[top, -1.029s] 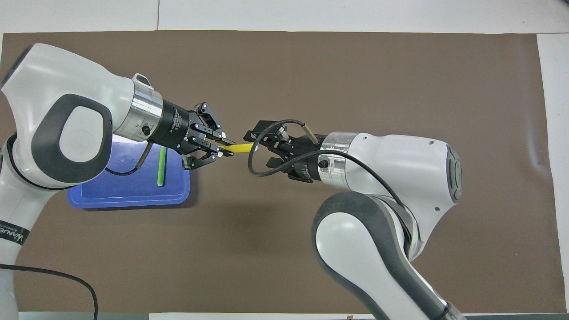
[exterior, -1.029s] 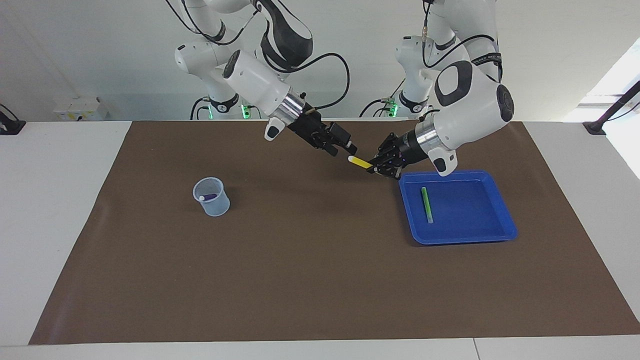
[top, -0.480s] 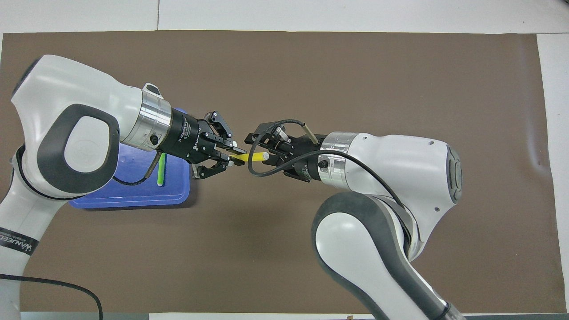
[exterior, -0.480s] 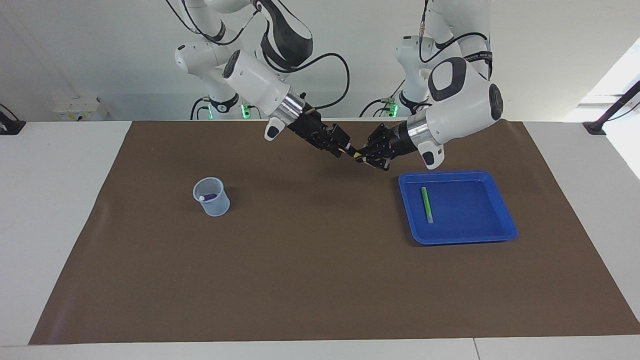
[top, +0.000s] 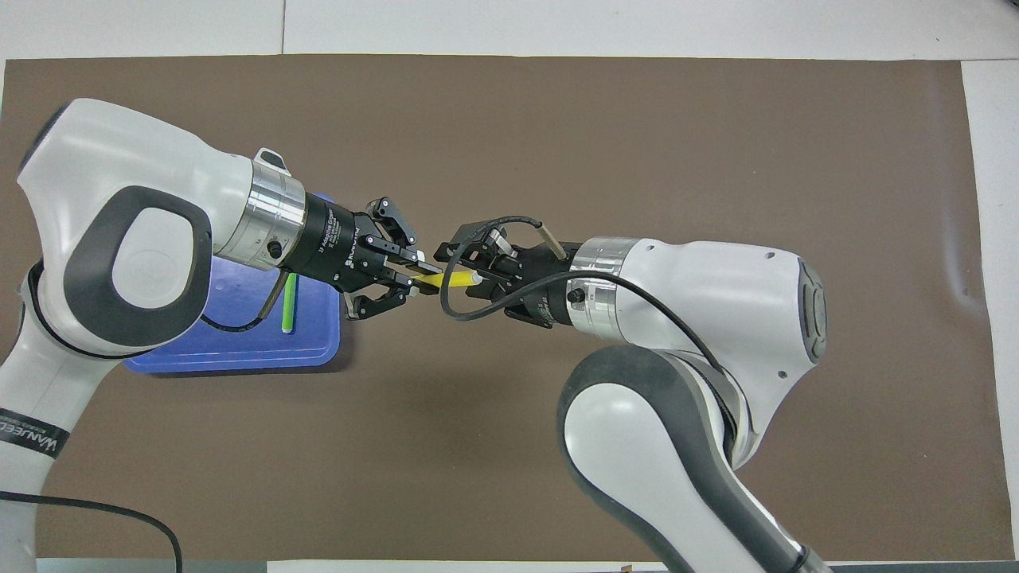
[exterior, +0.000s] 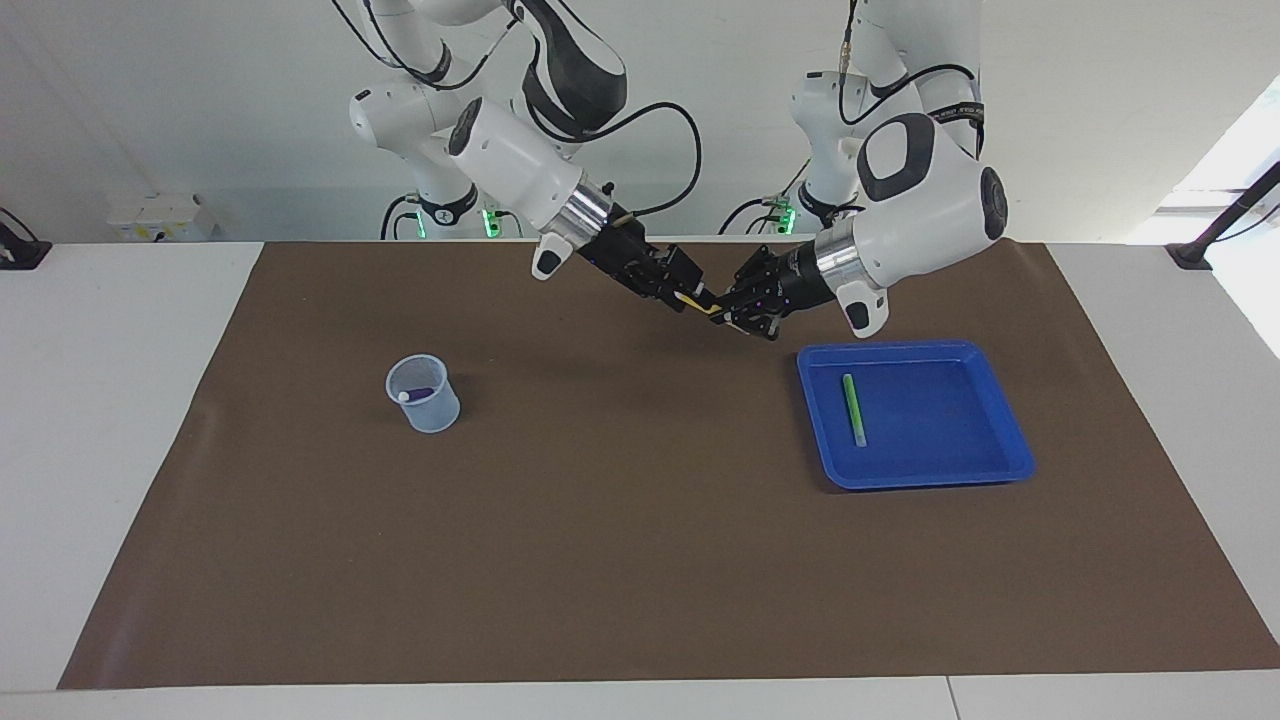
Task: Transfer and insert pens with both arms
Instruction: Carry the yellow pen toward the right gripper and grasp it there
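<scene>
My left gripper [exterior: 722, 312] [top: 418, 280] is shut on the yellow pen [top: 450, 279] [exterior: 702, 305] and holds it level in the air over the brown mat, beside the blue tray [exterior: 940, 470]. My right gripper [exterior: 690, 295] [top: 471, 274] is open, with the pen's pale cap end between its fingers. The green pen [exterior: 853, 410] [top: 290, 301] lies in the tray. The purple pen [exterior: 415, 394] stands slanted in the clear cup [exterior: 428, 408] toward the right arm's end; my right arm hides the cup in the overhead view.
The brown mat [exterior: 620, 560] covers most of the white table. The tray [top: 239, 354] sits partly under my left wrist in the overhead view. A black cable loops off the right wrist [top: 454, 306] close to the pen.
My left gripper carried the yellow pen up and toward my right gripper. The pen's cap end went from just outside the right fingers to between them.
</scene>
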